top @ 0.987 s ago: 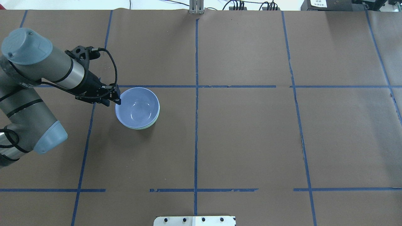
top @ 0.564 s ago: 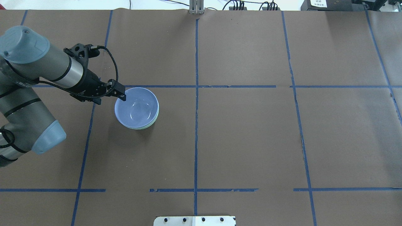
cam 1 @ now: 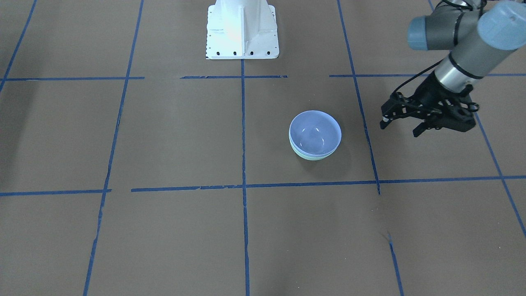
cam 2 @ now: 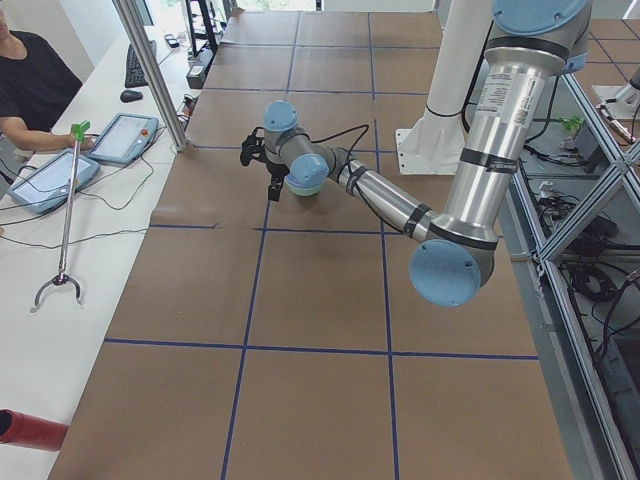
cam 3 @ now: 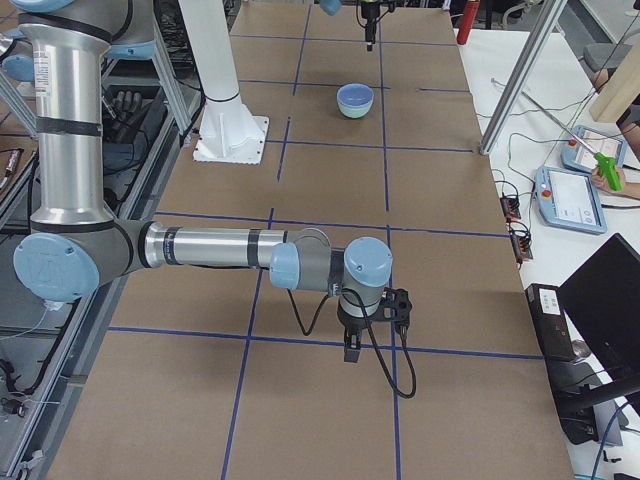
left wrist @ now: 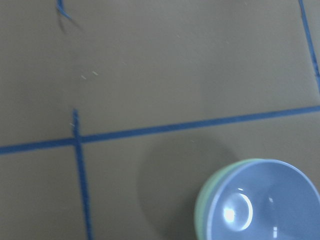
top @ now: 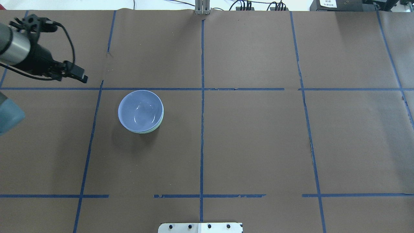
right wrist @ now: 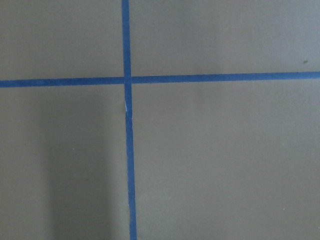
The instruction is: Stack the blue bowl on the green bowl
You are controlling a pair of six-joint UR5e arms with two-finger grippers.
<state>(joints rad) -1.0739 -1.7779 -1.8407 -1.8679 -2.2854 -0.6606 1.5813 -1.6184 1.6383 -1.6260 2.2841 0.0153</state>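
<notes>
A: Where are the bowls?

B: Left of centre in the overhead view. The blue bowl sits nested in the green bowl, both upright on the table. Nothing is holding them.

A: And the left gripper?

B: It hangs in the upper left of the overhead view, past the tape line and apart from the bowls. From it, the stack lies down and to the right. In the front view, the stack lies to its left and a little lower.

A: Are its fingers spread?

B: Yes, spread and empty. The front view shows the gap between them plainly. Overhead they line up one behind the other, so that view alone would not settle it.

A: Is there a long axis to mind?

B: No. The bowls are round, so any side serves.

A: Which arm is nearer?

B: The left, by far. The right gripper shows only in the right side view, low in the frame, with the stack at the top. It is spread. Its wrist camera sees only crossed tape.

A: Does any view add something?

B: The left wrist view shows the green rim as a crescent on the blue bowl's left. Overhead, that green is only a sliver at the lower right. In the left side view the arm hides most of the stack.

A: What is left to do?

B: I judge the stack done. What remains is probably just moving clear.
</notes>
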